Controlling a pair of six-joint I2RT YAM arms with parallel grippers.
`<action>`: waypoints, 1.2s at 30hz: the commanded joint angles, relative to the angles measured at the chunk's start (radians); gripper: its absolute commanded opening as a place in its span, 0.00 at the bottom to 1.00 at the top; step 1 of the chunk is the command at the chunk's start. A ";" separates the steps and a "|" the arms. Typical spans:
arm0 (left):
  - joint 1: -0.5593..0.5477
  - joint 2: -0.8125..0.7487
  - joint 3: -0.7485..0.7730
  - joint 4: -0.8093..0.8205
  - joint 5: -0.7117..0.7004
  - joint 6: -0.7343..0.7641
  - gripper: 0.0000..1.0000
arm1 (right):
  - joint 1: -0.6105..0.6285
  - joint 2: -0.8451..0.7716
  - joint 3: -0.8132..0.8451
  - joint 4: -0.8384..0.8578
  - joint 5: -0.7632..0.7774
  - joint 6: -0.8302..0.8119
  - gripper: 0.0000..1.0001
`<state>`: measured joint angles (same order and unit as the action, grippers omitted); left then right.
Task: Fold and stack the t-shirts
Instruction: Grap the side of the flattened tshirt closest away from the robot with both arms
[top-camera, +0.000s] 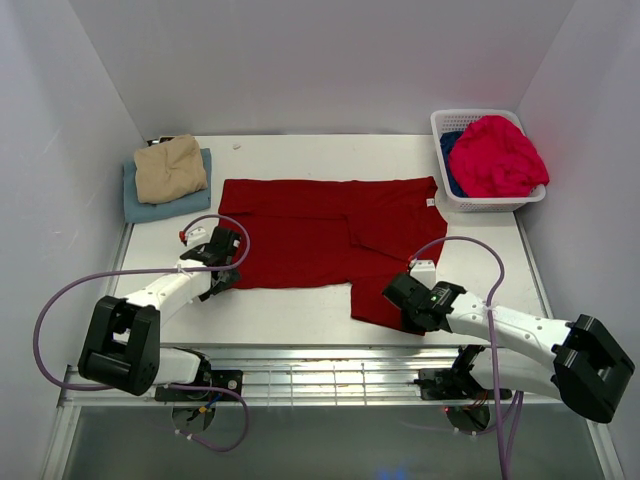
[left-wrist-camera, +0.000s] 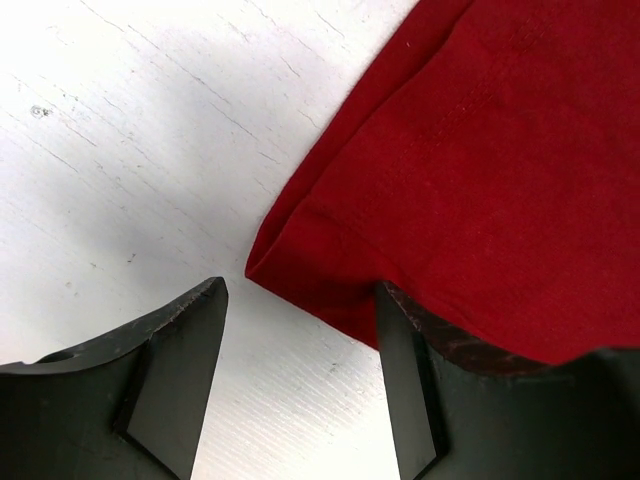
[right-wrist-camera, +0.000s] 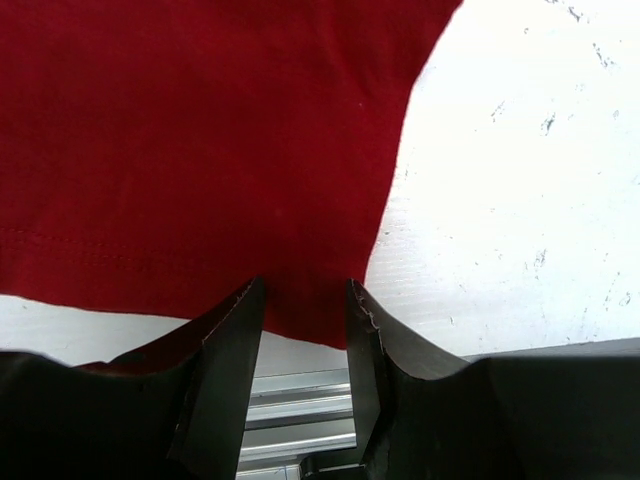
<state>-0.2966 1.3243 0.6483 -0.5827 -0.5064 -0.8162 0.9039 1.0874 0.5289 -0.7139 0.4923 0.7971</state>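
Observation:
A dark red t-shirt (top-camera: 330, 240) lies spread on the white table, its far side folded inward. My left gripper (top-camera: 228, 272) is at its near left corner. In the left wrist view the gripper (left-wrist-camera: 300, 290) is open, the shirt's corner (left-wrist-camera: 480, 180) lies between the fingertips, and cloth lies under the right finger (left-wrist-camera: 410, 380). My right gripper (top-camera: 400, 300) is at the near right hem. In the right wrist view the gripper (right-wrist-camera: 305, 285) is open and straddles the hem's corner (right-wrist-camera: 200, 130). A folded tan t-shirt (top-camera: 170, 168) rests on a light blue one (top-camera: 140, 205) at the far left.
A white lattice basket (top-camera: 470, 116) at the far right holds a bright pinkish-red t-shirt (top-camera: 500, 155) and a deep blue one (top-camera: 452, 165). The table's metal front rail (right-wrist-camera: 300, 400) runs just behind my right fingers. Grey walls close in both sides.

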 joint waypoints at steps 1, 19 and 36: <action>-0.001 -0.021 -0.001 -0.002 -0.026 -0.012 0.71 | 0.007 0.003 0.005 -0.027 0.055 0.076 0.44; -0.010 -0.020 -0.001 0.006 -0.027 0.000 0.70 | 0.013 0.112 -0.024 -0.009 -0.015 0.103 0.45; -0.021 -0.039 0.001 0.007 -0.038 0.003 0.71 | 0.041 0.137 -0.055 0.037 -0.040 0.105 0.08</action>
<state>-0.3111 1.3254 0.6476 -0.5823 -0.5171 -0.8127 0.9398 1.1767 0.5404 -0.6872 0.5018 0.8684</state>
